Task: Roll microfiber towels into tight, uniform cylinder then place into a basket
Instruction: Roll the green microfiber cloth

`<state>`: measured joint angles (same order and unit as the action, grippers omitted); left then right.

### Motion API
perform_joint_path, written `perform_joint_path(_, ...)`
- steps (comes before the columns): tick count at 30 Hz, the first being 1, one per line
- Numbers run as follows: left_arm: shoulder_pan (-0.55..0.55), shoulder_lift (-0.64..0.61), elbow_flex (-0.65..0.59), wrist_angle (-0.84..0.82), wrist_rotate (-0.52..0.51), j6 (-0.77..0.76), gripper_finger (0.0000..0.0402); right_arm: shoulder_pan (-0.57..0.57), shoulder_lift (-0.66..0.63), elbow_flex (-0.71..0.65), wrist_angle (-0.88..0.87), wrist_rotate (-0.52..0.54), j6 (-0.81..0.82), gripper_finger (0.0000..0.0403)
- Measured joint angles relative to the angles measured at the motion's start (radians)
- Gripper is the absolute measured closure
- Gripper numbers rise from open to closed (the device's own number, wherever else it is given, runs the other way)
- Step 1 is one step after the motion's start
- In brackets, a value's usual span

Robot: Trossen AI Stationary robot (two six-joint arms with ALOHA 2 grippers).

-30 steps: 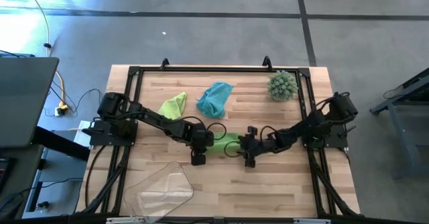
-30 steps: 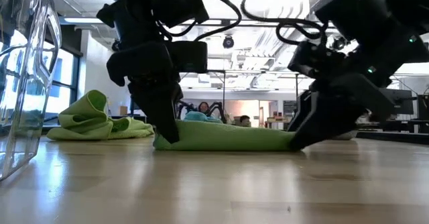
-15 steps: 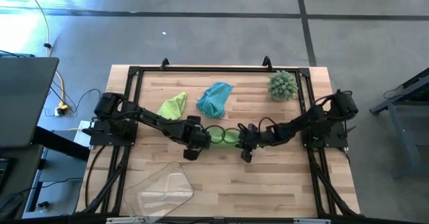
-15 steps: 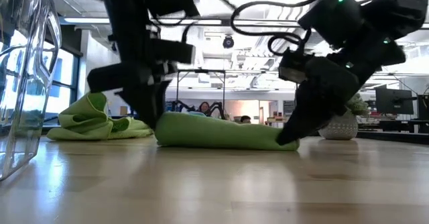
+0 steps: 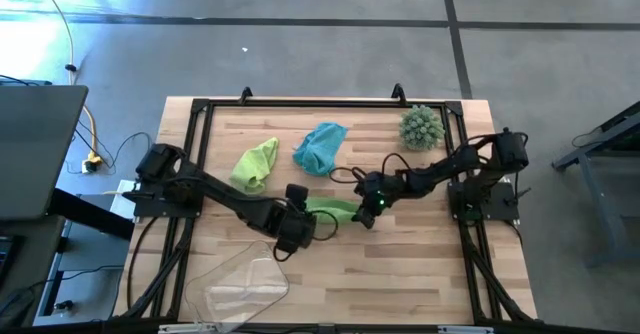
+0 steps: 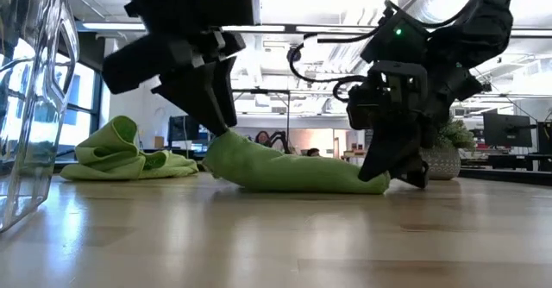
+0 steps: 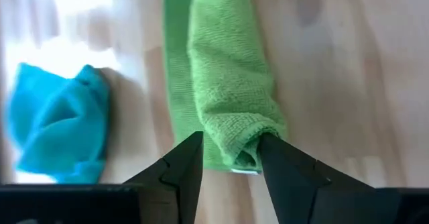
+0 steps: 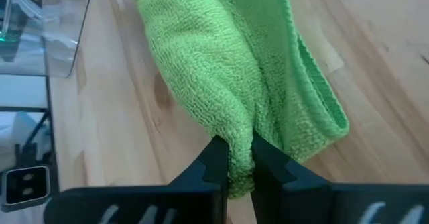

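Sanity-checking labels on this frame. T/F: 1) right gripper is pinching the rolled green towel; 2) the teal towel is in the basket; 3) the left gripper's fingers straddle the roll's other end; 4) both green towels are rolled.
1) True: the right gripper is shut on the rolled green towel.
2) False: the teal towel lies on the table; the basket holds no towel.
3) True: the left gripper brackets that end.
4) False: the other green towel lies crumpled.

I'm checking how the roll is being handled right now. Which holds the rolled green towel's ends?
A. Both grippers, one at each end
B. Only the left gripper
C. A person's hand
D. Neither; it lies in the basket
A: the right gripper pinches one end of the rolled green towel while the left gripper straddles the other.
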<state>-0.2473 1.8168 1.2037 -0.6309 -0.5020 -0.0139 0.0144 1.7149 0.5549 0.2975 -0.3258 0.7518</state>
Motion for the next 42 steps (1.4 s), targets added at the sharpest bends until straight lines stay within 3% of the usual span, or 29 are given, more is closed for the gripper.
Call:
perform_joint_path(6, -0.043, 0.000, 0.000, -0.091, -0.220, -0.014, 0.0263, -0.021, 0.000, 0.000, -0.005, -0.019, 0.000, 0.0380)
perform_joint_path(10, -0.057, 0.000, 0.000, -0.100, -0.253, -0.036, 0.0263, -0.021, 0.000, 0.000, -0.006, -0.018, 0.000, 0.0380)
perform_joint_path(13, -0.065, 0.000, 0.000, -0.035, -0.196, -0.035, 0.0263, -0.021, -0.001, 0.000, -0.006, -0.018, 0.000, 0.0380)
perform_joint_path(18, -0.042, 0.012, 0.001, 0.105, 0.004, -0.009, 0.0263, -0.021, -0.001, 0.000, -0.006, -0.015, 0.000, 0.0380)
perform_joint_path(21, -0.005, 0.032, 0.002, 0.150, 0.041, 0.008, 0.0263, -0.021, -0.001, 0.000, -0.007, -0.015, 0.000, 0.0380)
perform_joint_path(25, 0.051, 0.068, 0.001, 0.139, 0.063, -0.007, 0.0263, -0.020, -0.001, 0.000, -0.008, -0.014, -0.002, 0.0379)
perform_joint_path(30, 0.117, 0.127, 0.001, 0.115, 0.220, -0.045, 0.0264, -0.020, -0.001, -0.001, -0.002, -0.015, -0.013, 0.0378)
perform_joint_path(33, 0.140, 0.155, 0.006, 0.108, 0.259, -0.072, 0.0265, -0.020, -0.001, -0.003, 0.012, -0.016, -0.057, 0.0374)
perform_joint_path(37, 0.149, 0.173, 0.006, 0.099, 0.274, -0.071, 0.0290, -0.021, -0.031, -0.004, 0.015, -0.021, -0.116, 0.0344)
perform_joint_path(42, 0.160, 0.152, -0.049, 0.177, 0.315, -0.036, 0.0349, -0.017, -0.156, -0.006, -0.066, -0.013, -0.216, 0.0289)
